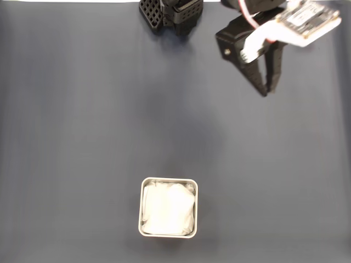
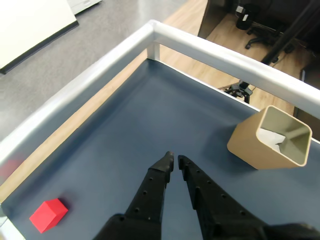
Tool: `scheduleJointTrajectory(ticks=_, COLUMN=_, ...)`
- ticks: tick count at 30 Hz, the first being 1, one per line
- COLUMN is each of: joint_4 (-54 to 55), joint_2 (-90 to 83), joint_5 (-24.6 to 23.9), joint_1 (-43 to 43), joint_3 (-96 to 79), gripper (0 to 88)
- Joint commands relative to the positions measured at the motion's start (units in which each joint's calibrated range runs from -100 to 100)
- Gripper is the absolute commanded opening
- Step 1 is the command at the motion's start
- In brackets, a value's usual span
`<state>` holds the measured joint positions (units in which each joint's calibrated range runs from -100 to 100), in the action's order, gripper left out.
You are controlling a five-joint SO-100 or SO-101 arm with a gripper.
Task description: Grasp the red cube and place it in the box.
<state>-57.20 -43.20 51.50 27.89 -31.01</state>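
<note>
In the wrist view the matte red cube (image 2: 48, 215) sits corner-on at the near left of the dark blue mat (image 2: 150, 125). The black gripper (image 2: 175, 161) has its tips nearly pressed together, holding nothing. The smooth, round-cornered box (image 2: 250, 145) stands far right, its mouth tilted rightward, white lining crumpled inside.

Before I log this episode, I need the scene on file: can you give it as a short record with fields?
surface: dark blue mat with a raised metal rail
red cube: on the mat, lower left of the wrist view, free of the gripper
box: upright, white lining inside
gripper: nearly shut, holding nothing, away from both cube and box
task progress: cube not yet grasped
</note>
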Motion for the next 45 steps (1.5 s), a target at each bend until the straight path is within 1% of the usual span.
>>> scheduleJointTrajectory(ticks=1, joint_4=0.8, joint_2=-1.1, joint_5=0.0, joint_1=3.3, joint_3=1.5, gripper=0.1)
scheduleJointTrajectory(ticks=26, joint_4=0.8, joint_2=-2.1, joint_5=0.6, joint_1=20.1, joint_3=-1.5, gripper=0.2)
scheduleJointTrajectory(ticks=45, joint_4=0.8, joint_2=-6.1, joint_5=0.6, joint_1=31.8, joint_3=-8.7, gripper=0.7)
